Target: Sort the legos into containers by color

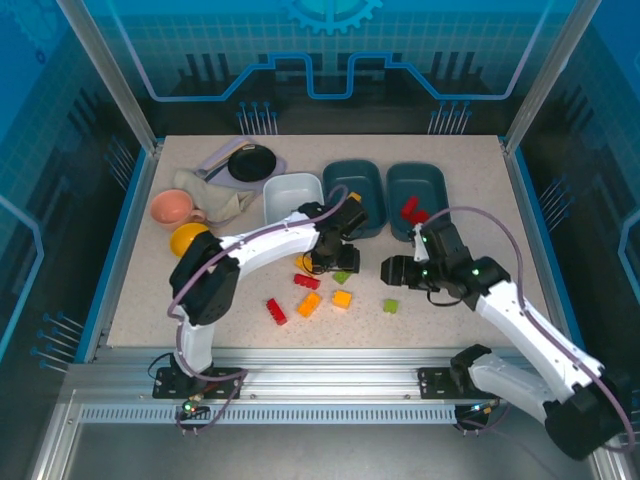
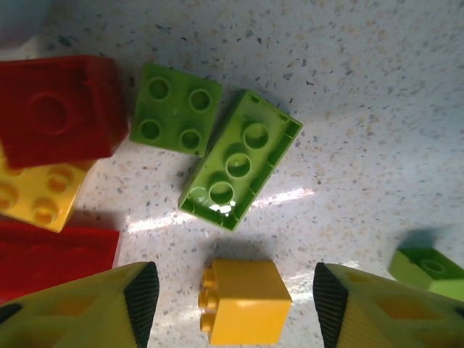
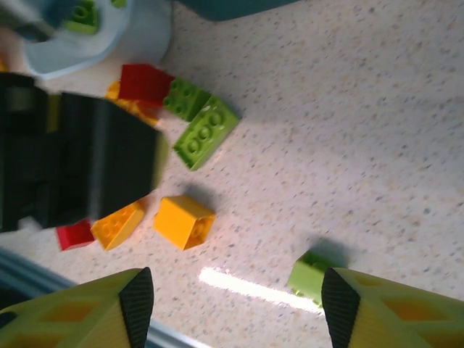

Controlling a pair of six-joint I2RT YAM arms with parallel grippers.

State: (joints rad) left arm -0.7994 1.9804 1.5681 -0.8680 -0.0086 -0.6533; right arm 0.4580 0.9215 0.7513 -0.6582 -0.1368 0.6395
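Yellow brick (image 2: 246,290) ungripped inside spread left end effector (image 2: 235,308), green brick (image 2: 239,159), red brick (image 2: 58,109) crowding beyond; right end effector (image 3: 237,308) spread, empty.

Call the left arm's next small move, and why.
Probably ease the left gripper down and close on the yellow brick. That brick sits centred between its open fingers with a gap on each side, so nothing is held yet, and the long green brick just ahead lies clear of the jaws.
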